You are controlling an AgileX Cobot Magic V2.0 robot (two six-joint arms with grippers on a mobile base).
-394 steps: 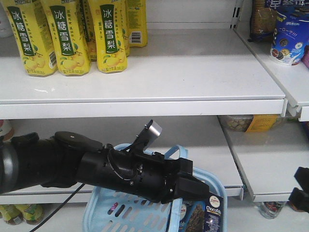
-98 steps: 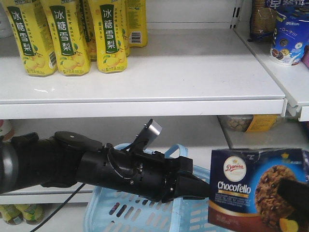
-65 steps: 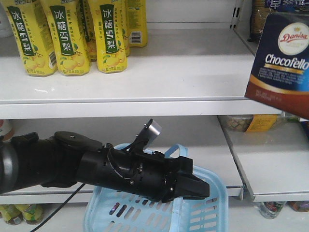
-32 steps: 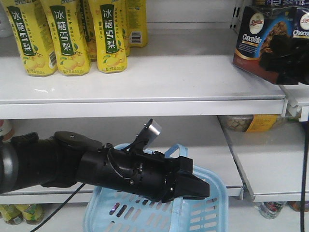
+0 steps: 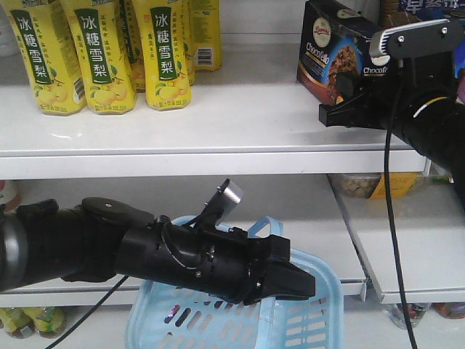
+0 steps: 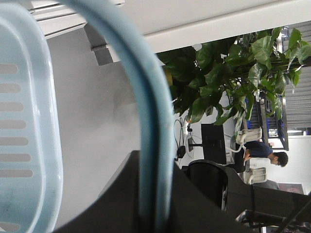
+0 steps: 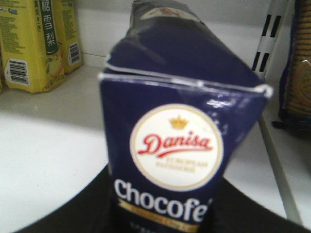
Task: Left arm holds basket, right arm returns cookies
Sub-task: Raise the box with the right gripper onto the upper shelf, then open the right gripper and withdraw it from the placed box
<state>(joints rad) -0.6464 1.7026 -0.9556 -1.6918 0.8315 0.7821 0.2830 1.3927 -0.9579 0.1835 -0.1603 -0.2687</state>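
My left arm (image 5: 109,251) reaches in from the left in front of the lower shelf. Its gripper (image 5: 287,280) is shut on the blue hoop handle (image 5: 263,227) of the light blue basket (image 5: 309,323). In the left wrist view the handle (image 6: 151,145) runs down between the dark jaws, beside the basket's slotted rim (image 6: 29,121). My right arm (image 5: 429,120) comes in from the right at top-shelf height. Its gripper (image 5: 347,98) is opening around the cookies (image 5: 333,52), a navy Danisa carton on the right part of the top shelf (image 5: 254,116). The carton (image 7: 180,121) fills the right wrist view.
Yellow drink cartons (image 5: 102,54) stand at the left of the top shelf and show again as cartons (image 7: 29,43) in the right wrist view. A slotted shelf upright (image 7: 265,43) and biscuit packs (image 7: 296,82) lie right of the carton. A jar (image 5: 360,185) sits on the lower shelf.
The cookies rose out of the basket at the lower right, went up past the shelf edge and then left over the top shelf. The left arm and basket stayed still.
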